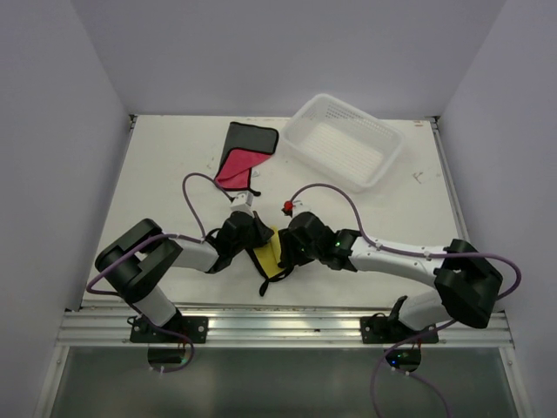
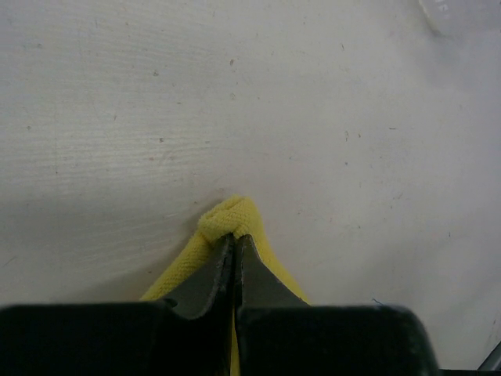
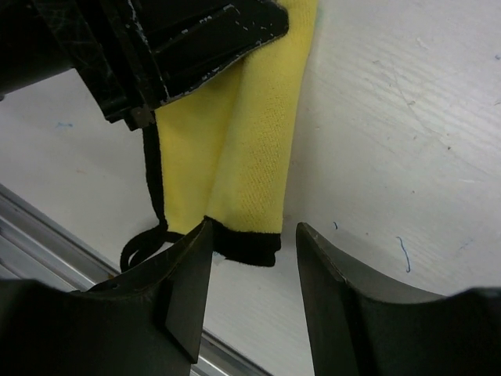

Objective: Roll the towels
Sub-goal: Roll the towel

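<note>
A yellow towel [image 1: 271, 253] with black trim lies folded lengthwise near the table's front edge, between my two grippers. My left gripper [image 2: 235, 240] is shut on a bunched fold of the yellow towel [image 2: 228, 217], pinching it just above the table. In the right wrist view the yellow towel [image 3: 250, 157] runs toward my right gripper [image 3: 253, 235]. That gripper is open, and the towel's black-trimmed end sits between its fingertips without being clamped. A red towel [image 1: 238, 160] with black edging lies flat at the back left.
A white plastic basket [image 1: 379, 162] stands at the back right. The towel's black hanging loop [image 3: 139, 249] trails toward the aluminium rail [image 1: 287, 326] at the table's front edge. The left gripper's black body [image 3: 180, 35] sits over the towel's far end.
</note>
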